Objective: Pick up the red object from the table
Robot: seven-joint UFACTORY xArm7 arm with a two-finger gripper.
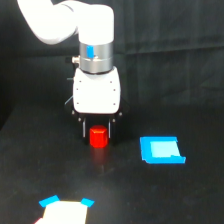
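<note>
The red object (98,137) is a small bright red-orange block, standing upright on the black table (45,165), with a faint red reflection right under it. My gripper (98,134) comes straight down from the white arm and has the block, not yet held, between its two dark fingers (84,131). The fingers stand a little clear of the block's sides, so the gripper is still open. The block's lower end shows below the fingertips. It still touches the table.
A flat blue square piece (161,150) lies on the table to the exterior view's right of the block. A white shape with blue corners (65,210) sits at the bottom edge. A black curtain (170,50) hangs behind.
</note>
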